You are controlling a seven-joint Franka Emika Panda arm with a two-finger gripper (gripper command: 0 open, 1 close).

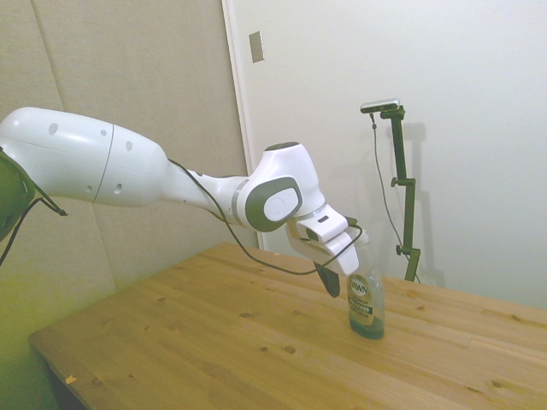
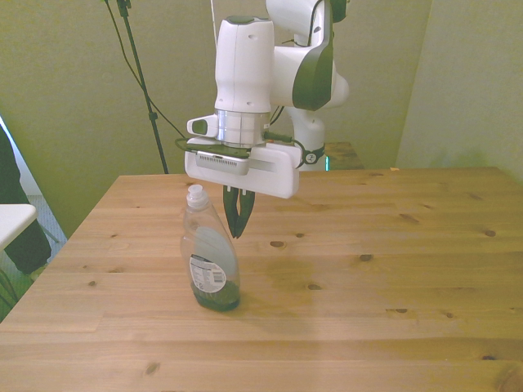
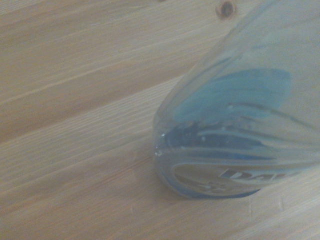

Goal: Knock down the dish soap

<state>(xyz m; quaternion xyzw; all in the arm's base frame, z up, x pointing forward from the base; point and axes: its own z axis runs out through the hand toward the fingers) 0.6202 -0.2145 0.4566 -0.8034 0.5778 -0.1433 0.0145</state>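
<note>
In the front view the dish soap (image 2: 212, 260) stands upright on the counter (image 2: 392, 269), long axis vertical, cap uppermost, toward the front view's left. Immediately to its right, and a little behind it, the pincer (image 2: 237, 222) hangs with its dark fingers drawn together on nothing, tips level with the bottle's mid-body and just beside its shoulder; contact cannot be confirmed. Judgement: the bottle lies to the front view's left of the pincer, so a sideways push above mid-height should topple it.

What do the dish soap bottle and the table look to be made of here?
The dish soap bottle looks like clear, glossy plastic: liquid pooled at its base and the label's back show through it. Its cap seems opaque white plastic. The table looks like pale knotty wood planks, smooth, probably sealed.
</note>
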